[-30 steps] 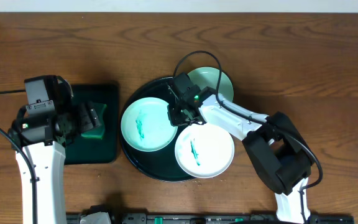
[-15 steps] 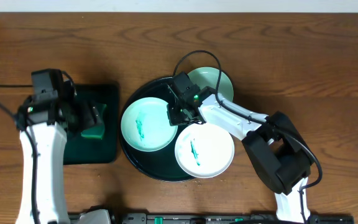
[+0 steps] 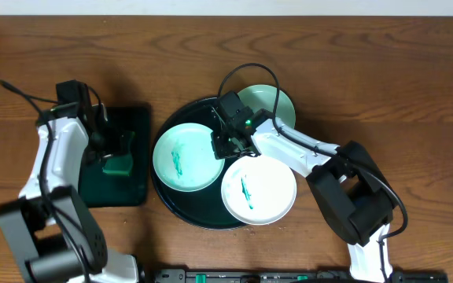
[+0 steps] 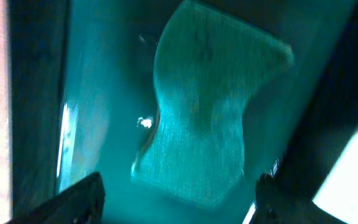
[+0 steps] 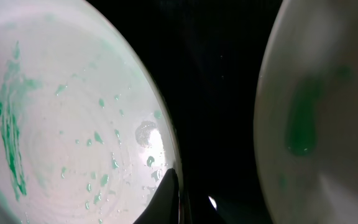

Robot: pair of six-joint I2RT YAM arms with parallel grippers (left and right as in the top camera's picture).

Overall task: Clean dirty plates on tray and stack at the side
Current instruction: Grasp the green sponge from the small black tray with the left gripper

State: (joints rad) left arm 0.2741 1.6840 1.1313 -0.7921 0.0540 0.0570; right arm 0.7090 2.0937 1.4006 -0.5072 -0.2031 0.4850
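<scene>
The round black tray sits in the middle of the wooden bench with three plates on or against it. A mint-green plate streaked with green lies flat on the tray's left half. A white plate with a short green smear lies at the lower right, overhanging the tray's rim. A second mint-green plate rests at the upper right, partly over the rim and partly hidden by the right arm. The right gripper reaches in from the right, closed on the right-hand rim of the streaked mint-green plate; in the wrist view its dark tip sits exactly on that edge, with bare black tray between this plate and the neighbouring one. Close beside the round tray to the left lies a rectangular dark green tray holding a green sponge, which is pinched in at the waist. The left gripper hangs over that tray, open, its fingers spread wide on either side of the sponge and clear of it.
</scene>
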